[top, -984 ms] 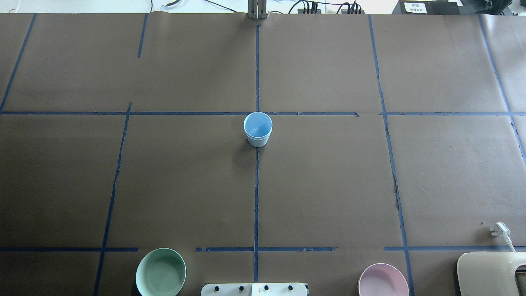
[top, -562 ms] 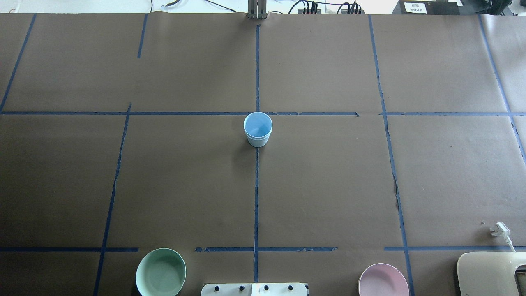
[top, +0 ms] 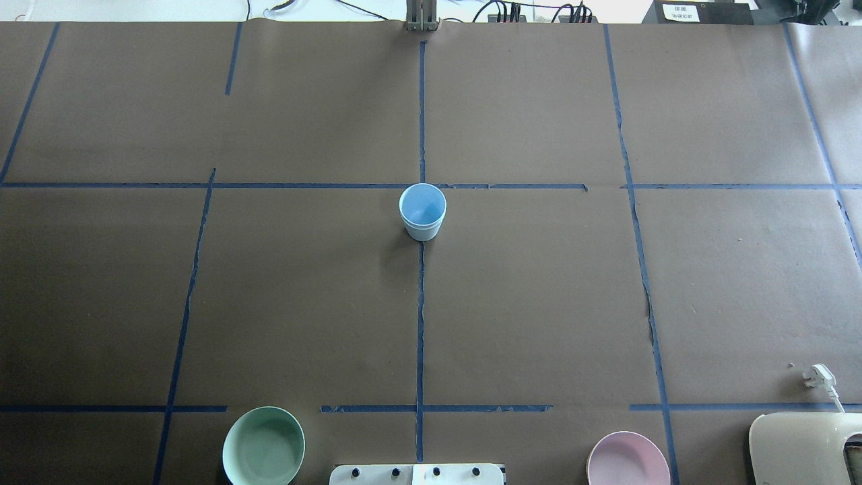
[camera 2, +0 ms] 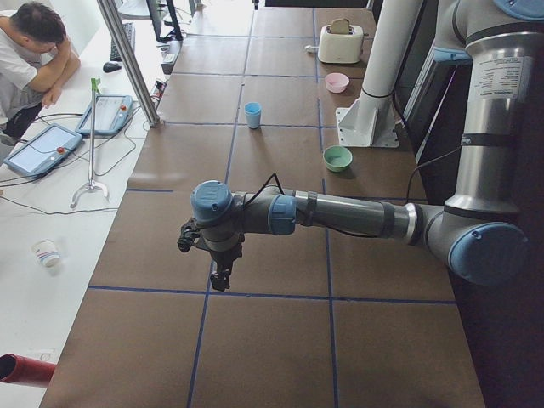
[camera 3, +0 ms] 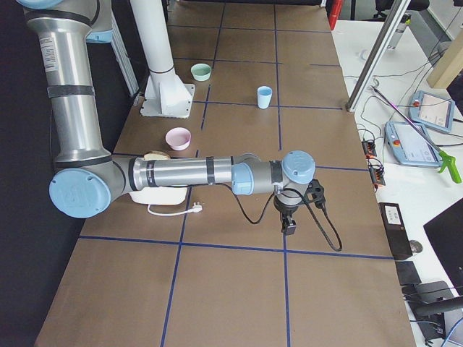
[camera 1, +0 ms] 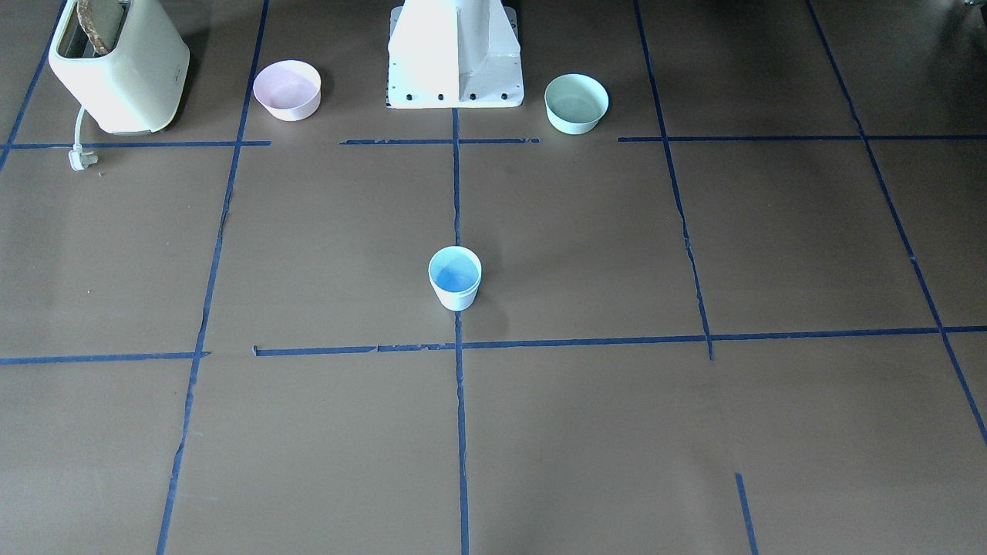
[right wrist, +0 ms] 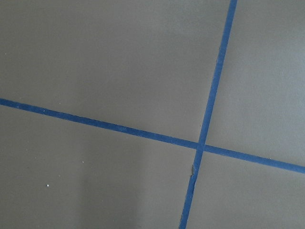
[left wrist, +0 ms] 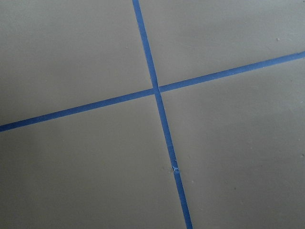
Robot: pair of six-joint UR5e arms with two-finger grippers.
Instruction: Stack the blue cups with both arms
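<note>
blue cups (top: 423, 212): nested upright, table (top: 539, 303) centre, on tape line (top: 421, 283) | side views alone show left gripper (camera 2: 219, 276) and right gripper (camera 3: 289, 225), at far left and far right table ends, well apart from cups | finger opening: cannot tell | wrist views: tape crossing (left wrist: 156, 90) only

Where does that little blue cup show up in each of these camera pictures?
Front-facing: blue cup at centre, on the middle tape line.
Overhead: blue cup just above centre.
Exterior left: blue cup upper middle.
Exterior right: blue cup upper middle.
Left wrist: absent.
Right wrist: absent.
Landmark: mint-green bowl, in all four room views.
</note>
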